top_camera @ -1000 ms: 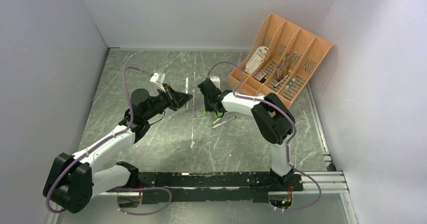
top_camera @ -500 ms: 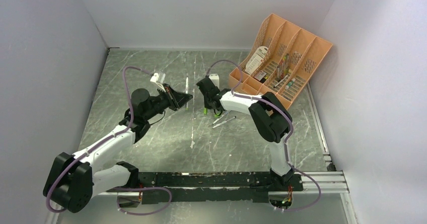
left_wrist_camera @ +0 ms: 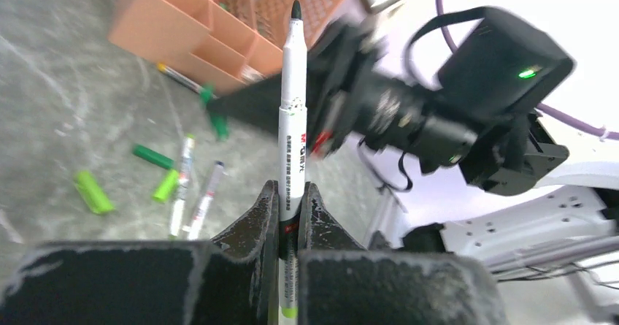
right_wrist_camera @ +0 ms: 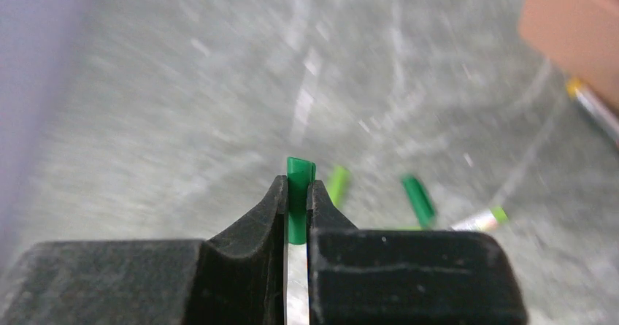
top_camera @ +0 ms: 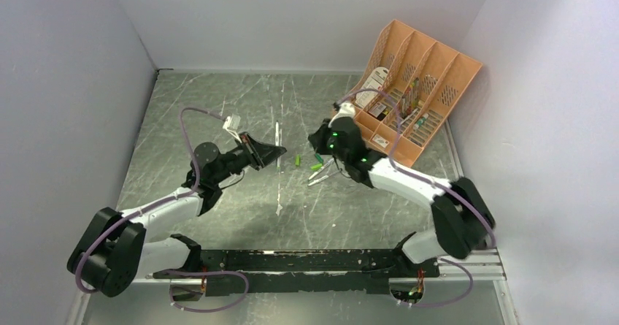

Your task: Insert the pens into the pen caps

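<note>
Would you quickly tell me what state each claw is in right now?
Left claw: closed, holding a pen.
Right claw: closed, holding a green pen cap.

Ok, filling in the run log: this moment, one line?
left gripper shut on pale grey-white marker pen | right gripper shut on bright green plastic cap | pen uncapped
</note>
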